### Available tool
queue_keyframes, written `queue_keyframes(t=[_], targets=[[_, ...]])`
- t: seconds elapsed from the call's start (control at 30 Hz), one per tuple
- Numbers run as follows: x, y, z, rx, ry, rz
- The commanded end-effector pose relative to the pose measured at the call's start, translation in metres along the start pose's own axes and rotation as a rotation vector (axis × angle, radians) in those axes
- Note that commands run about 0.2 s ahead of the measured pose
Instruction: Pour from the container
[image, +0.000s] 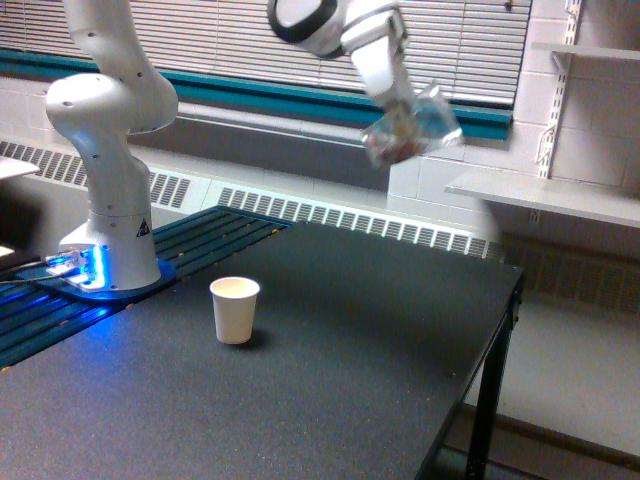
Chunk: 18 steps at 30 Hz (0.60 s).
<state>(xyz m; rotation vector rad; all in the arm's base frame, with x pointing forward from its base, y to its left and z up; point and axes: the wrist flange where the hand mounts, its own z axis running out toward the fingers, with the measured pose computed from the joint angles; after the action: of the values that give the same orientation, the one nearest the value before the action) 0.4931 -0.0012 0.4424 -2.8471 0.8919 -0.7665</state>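
The container (412, 128), a clear cup with small brownish-red bits showing through its wall, hangs blurred and tilted high above the table toward the exterior view's right. My gripper (402, 112) is shut on it, with the white wrist running up and to the left. A small white paper cup (234, 310) stands upright on the black table (330, 390), well below the container and to its left. The fingertips are hard to make out in the blur.
The arm's white base (110, 220) stands on a blue-lit mount at the exterior view's left. A white wall shelf (550, 195) juts out at the right, close to the container's height. The table's right edge drops off near a black leg (490, 400).
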Motion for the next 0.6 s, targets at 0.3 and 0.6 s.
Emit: queue_keyframes(t=[0.3,0.6], targets=[[-0.065,0.047,0.029,-0.052,-0.071,0.006],[-0.1,0.076,0.043,-0.086,-0.115,0.009]])
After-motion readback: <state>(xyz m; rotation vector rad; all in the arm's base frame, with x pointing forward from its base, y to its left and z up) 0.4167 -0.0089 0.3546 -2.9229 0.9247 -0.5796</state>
